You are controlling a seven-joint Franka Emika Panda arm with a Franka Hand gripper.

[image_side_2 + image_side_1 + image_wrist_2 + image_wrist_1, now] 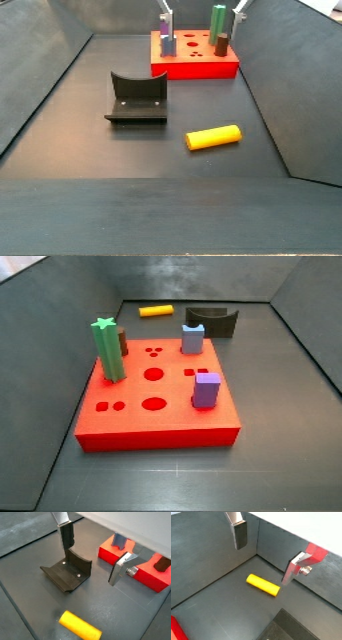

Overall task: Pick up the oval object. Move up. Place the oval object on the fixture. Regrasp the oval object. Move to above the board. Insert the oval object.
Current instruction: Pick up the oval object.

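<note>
We had the gripper [262, 556] high over the floor, fingers [240, 534] spread wide w/ nothing between. The peg [262, 585] lay flat on the floor near the fixture [136, 98], below the fingers, its long axis roughly across the gap, well apart from the board [195, 60].

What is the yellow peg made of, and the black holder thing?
The oval object looks like smooth plastic, evenly yellow with a soft sheen. The fixture looks like matte dark plastic or coated metal; pale screws show in it. The open gripper hovers above, holding nothing.
</note>
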